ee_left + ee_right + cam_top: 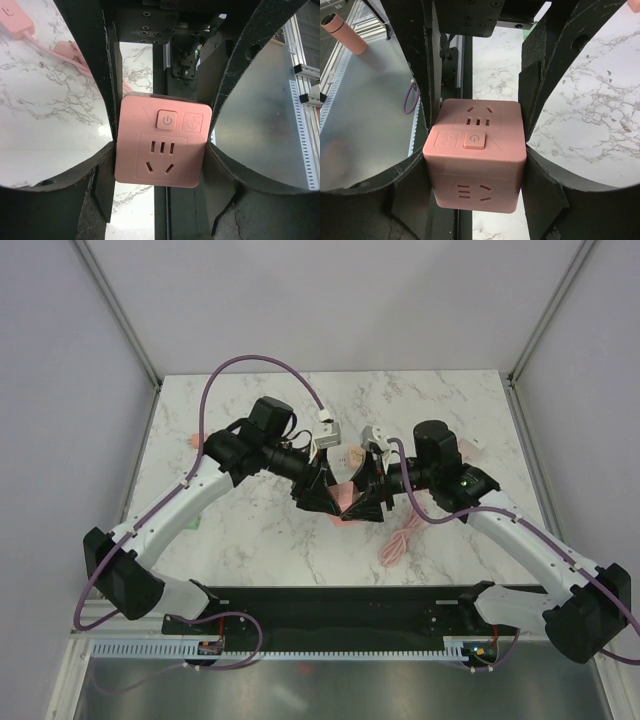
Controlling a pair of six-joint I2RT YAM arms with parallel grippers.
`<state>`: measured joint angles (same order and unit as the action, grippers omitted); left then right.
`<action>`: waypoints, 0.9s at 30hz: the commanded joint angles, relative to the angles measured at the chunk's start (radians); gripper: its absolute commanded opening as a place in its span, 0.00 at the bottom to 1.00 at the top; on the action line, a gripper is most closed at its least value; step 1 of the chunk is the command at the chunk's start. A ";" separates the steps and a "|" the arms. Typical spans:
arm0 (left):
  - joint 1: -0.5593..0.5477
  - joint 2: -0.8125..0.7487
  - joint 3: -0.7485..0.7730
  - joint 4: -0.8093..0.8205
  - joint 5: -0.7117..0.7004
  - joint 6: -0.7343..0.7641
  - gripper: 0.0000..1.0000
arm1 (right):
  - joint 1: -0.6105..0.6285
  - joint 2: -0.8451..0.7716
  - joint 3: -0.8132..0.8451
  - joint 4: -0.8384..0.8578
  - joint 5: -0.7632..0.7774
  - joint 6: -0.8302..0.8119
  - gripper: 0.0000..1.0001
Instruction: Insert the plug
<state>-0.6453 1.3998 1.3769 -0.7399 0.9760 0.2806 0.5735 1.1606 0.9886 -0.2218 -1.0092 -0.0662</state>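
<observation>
The socket cube (475, 160) hangs above the marble table (250, 530), caught between both my hands; my right gripper (475, 150) clamps it by two opposite sides, button face towards its camera; my left gripper (161, 142) meets it from the other way, one finger (107, 165) laid against each side, so I judge it gripped there too; the cube is thus inside both hands, not beside them. No plug is in either hand; the pink cable (395, 545) lies loose on the marble just beside my right arm, and a pink piece (17, 20) on its cord rests further off, though I cannot tell whether that is the plug. I judge this the steadying step; next one hand must let go, fetch the plug, and square its pins to a socket.
</observation>
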 commanded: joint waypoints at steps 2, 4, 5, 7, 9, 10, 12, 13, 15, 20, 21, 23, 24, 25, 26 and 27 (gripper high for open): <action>-0.019 0.013 0.004 0.011 0.063 0.026 0.02 | -0.004 0.013 0.076 0.045 -0.081 0.016 0.15; -0.020 0.008 -0.004 0.016 0.049 0.017 0.02 | -0.012 0.022 0.087 0.042 -0.110 0.035 0.28; -0.019 0.004 -0.010 0.037 0.021 -0.009 0.02 | -0.023 0.030 0.103 0.041 -0.103 0.064 0.55; -0.019 -0.005 -0.022 0.063 -0.019 -0.040 0.02 | -0.032 0.028 0.116 0.041 -0.059 0.110 0.66; -0.020 -0.019 -0.033 0.095 -0.101 -0.090 0.02 | -0.043 0.008 0.130 0.036 0.003 0.146 0.91; -0.019 -0.042 -0.044 0.127 -0.135 -0.104 0.02 | -0.063 -0.002 0.128 0.036 0.109 0.169 0.97; -0.019 -0.065 -0.061 0.169 -0.233 -0.164 0.02 | -0.096 -0.033 0.127 0.035 0.202 0.247 0.98; -0.017 -0.076 -0.084 0.203 -0.273 -0.194 0.02 | -0.145 -0.039 0.124 0.036 0.224 0.273 0.98; -0.016 -0.100 -0.102 0.272 -0.365 -0.269 0.02 | -0.188 -0.059 0.120 0.039 0.257 0.354 0.98; -0.016 -0.072 -0.087 0.318 -0.612 -0.457 0.02 | -0.242 -0.096 0.101 0.030 0.496 0.477 0.98; -0.016 -0.049 -0.075 0.321 -0.711 -0.530 0.02 | -0.242 -0.101 0.102 0.019 0.545 0.529 0.98; -0.014 -0.030 -0.050 0.315 -0.836 -0.666 0.02 | -0.251 -0.098 0.101 -0.004 0.604 0.566 0.98; -0.011 -0.010 -0.042 0.298 -0.961 -0.720 0.02 | -0.254 -0.092 0.097 -0.005 0.606 0.580 0.98; -0.007 -0.002 -0.039 0.297 -1.002 -0.763 0.02 | -0.262 -0.087 0.094 -0.007 0.612 0.589 0.98; -0.001 0.008 -0.038 0.300 -1.025 -0.796 0.02 | -0.264 -0.084 0.079 -0.004 0.627 0.604 0.98; 0.001 0.033 -0.033 0.291 -1.103 -0.851 0.02 | -0.267 -0.081 0.070 -0.002 0.650 0.615 0.98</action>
<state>-0.6556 1.3964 1.2922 -0.4976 0.1646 -0.3241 0.3191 1.0779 1.0698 -0.2272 -0.4751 0.4549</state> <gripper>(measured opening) 0.664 0.982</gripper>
